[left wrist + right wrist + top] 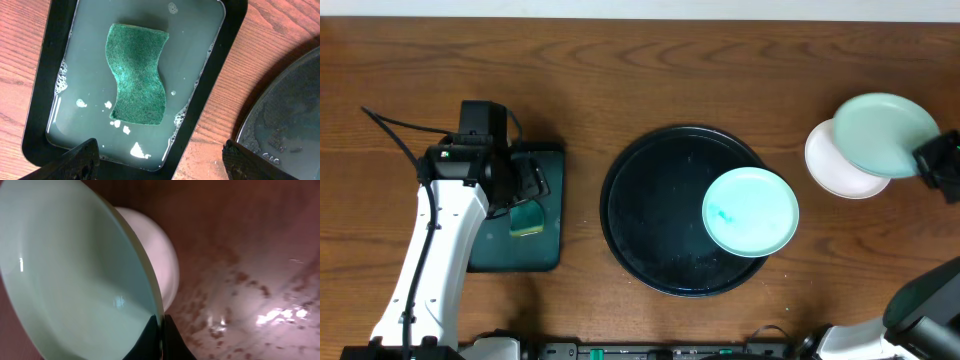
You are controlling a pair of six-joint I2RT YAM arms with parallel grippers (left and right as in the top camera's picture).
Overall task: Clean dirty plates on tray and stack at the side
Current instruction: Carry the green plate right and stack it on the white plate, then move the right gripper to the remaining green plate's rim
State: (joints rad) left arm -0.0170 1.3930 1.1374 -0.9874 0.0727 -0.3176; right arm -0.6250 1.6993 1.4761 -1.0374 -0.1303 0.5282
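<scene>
A pale mint plate (751,211) with a teal smear lies on the right side of the round black tray (650,200). My right gripper (932,160) is shut on the rim of a second mint plate (885,133), held tilted over the white plate (838,168) on the table at the right. In the right wrist view the fingers (161,330) pinch the mint plate (70,280) with the white plate (160,265) behind. My left gripper (160,160) is open above the green sponge (137,75), which also shows in the overhead view (527,218).
The sponge lies in soapy water in a rectangular dark-green tray (548,250), also in the left wrist view (220,55). The black tray's wet edge (285,125) shows at the right of that view. The tabletop is brown wood.
</scene>
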